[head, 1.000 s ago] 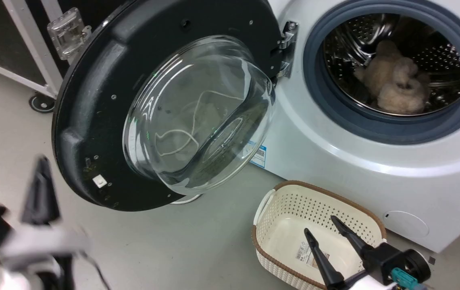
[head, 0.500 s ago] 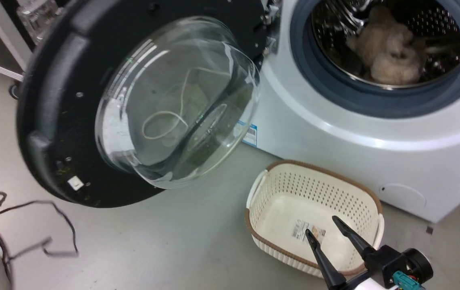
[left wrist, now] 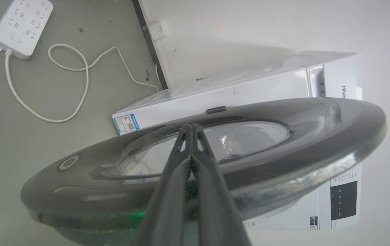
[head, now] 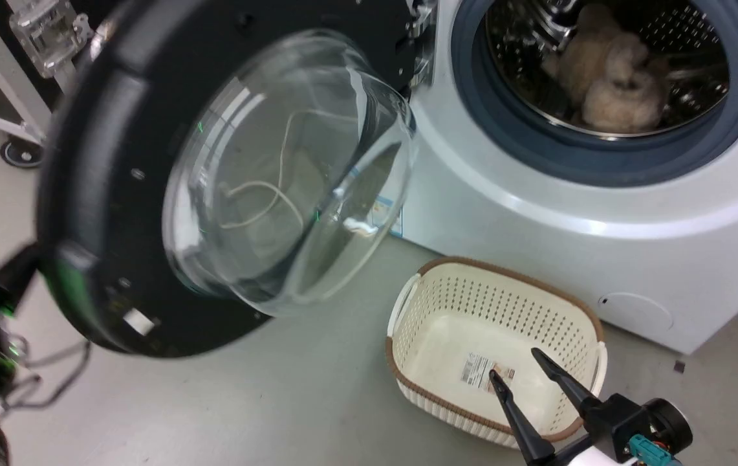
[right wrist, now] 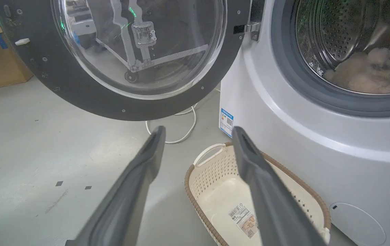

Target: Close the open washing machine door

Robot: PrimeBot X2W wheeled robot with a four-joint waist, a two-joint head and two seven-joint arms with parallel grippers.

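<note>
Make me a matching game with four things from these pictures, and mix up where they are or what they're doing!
Things:
1. washing machine door
2. basket
3. fluffy beige bundle
4. left gripper

Places and states:
A. lying inside the drum
B. fingers squeezed together
C. standing open
D. sitting on the floor

Pairs: 1-C, 2-D, 3-A, 4-B

text | "Hise", cut off, on the washing machine (left wrist: 249, 85) panel edge; blue sticker (right wrist: 226, 122) print unreadable; basket label (right wrist: 243, 214) unreadable
</note>
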